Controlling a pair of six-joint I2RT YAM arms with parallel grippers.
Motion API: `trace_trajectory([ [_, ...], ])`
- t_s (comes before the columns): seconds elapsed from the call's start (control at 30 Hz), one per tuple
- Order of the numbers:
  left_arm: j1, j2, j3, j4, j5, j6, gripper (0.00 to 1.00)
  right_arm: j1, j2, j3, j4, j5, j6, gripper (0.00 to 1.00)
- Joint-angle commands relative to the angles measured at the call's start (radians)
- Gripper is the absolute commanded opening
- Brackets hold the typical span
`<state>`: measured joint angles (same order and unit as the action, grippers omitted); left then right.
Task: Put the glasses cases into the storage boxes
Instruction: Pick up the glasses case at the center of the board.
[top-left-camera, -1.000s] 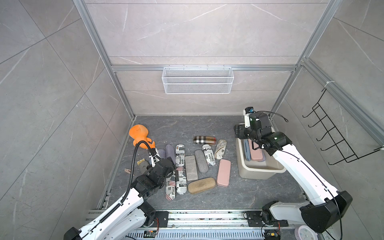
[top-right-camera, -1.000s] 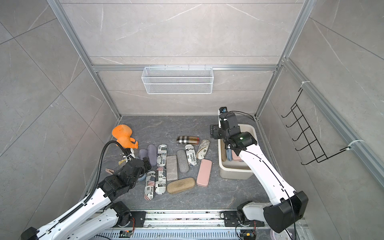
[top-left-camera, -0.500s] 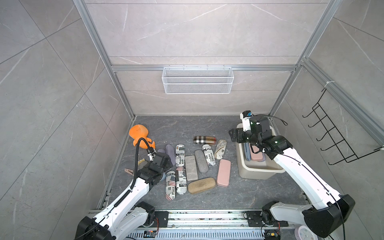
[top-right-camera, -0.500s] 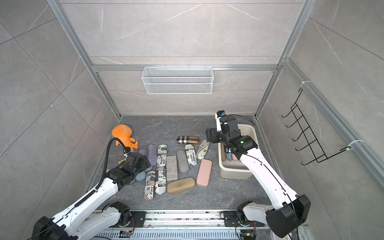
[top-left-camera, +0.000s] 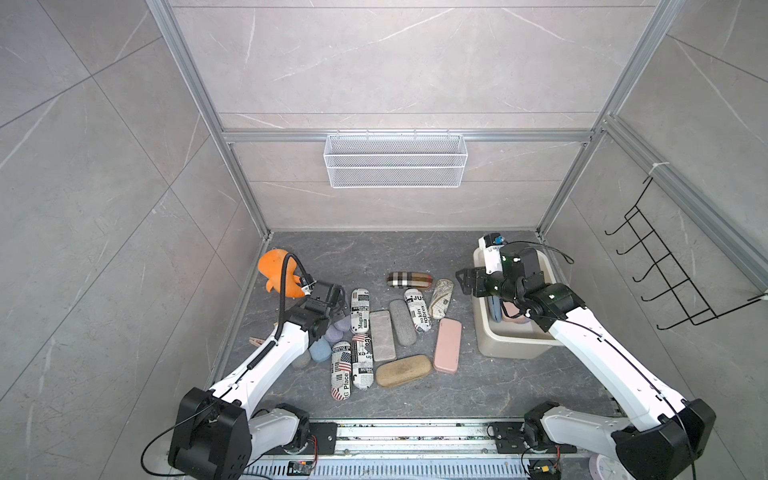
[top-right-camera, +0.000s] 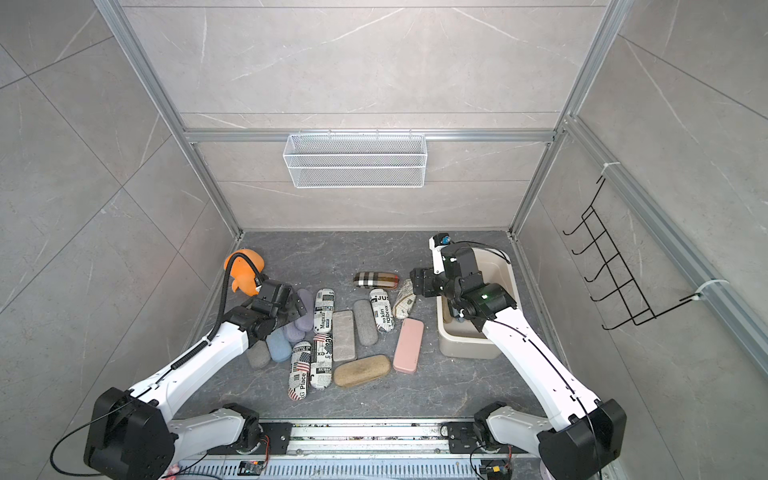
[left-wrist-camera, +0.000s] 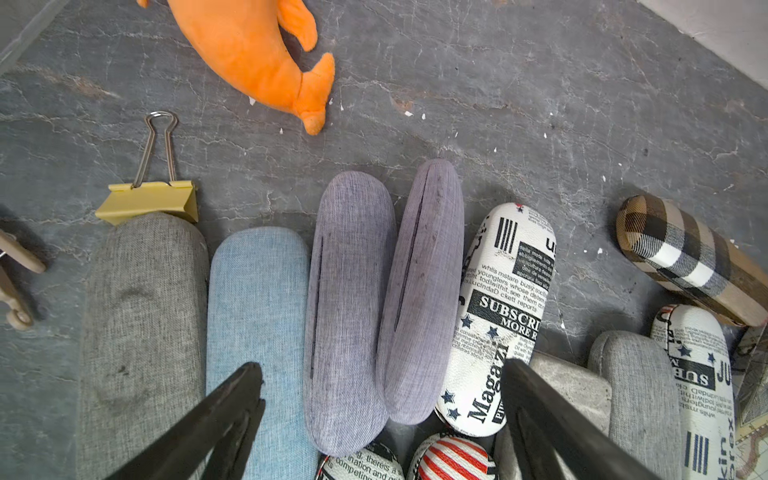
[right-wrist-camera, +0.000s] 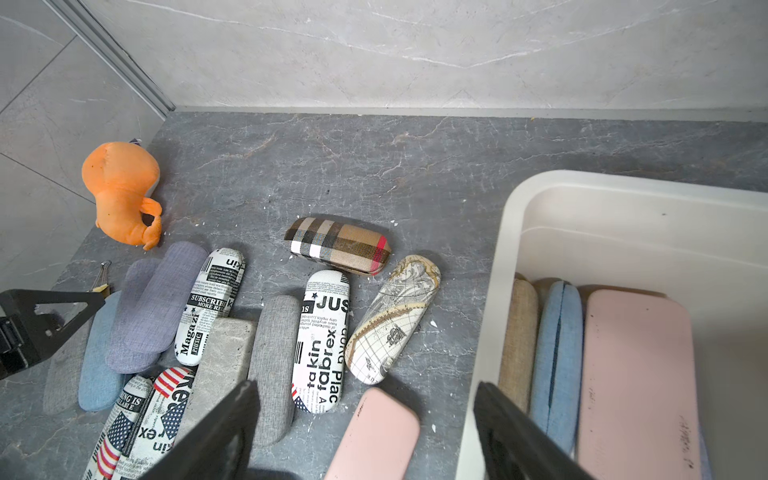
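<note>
The left gripper (left-wrist-camera: 381, 368) hovered with its fingers spread wide over two lilac cases (left-wrist-camera: 349, 311) lying tight together, packed between a blue case (left-wrist-camera: 257, 316) and a newspaper-print case (left-wrist-camera: 498, 307). The right gripper (right-wrist-camera: 365, 388), fingers also spread and holding nothing, hung just beside the cream storage box (right-wrist-camera: 511, 232), above a pink case (right-wrist-camera: 374, 432). At least three cases lay in the box, and over a dozen were left on the dark floor (right-wrist-camera: 374, 166). Because the cases were crowded, the left fingers would likely land on a neighbour's top or close on both lilac cases at once, giving a weak grip that could drop on the way. The right gripper's outer finger might catch the box rim as it descended. Compared with a second earlier, the left gripper had reached farther over the row, and the right gripper had swung out from above the box toward the loose cases, none of which had shifted.
</note>
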<state>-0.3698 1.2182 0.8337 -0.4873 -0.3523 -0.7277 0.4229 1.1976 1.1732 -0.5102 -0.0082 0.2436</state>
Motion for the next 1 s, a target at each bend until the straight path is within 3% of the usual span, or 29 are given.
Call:
trace_trajectory([
  [0.0, 0.027, 0.036, 0.06, -0.057, 0.049, 0.053, 0.92, 0.005, -0.023, -0.014, 0.03, -0.011, 0.017, 0.84],
  [0.97, 0.064, 0.258, 0.168, -0.08, 0.031, 0.127, 0.89, 0.008, -0.024, -0.036, 0.04, -0.036, 0.025, 0.84],
])
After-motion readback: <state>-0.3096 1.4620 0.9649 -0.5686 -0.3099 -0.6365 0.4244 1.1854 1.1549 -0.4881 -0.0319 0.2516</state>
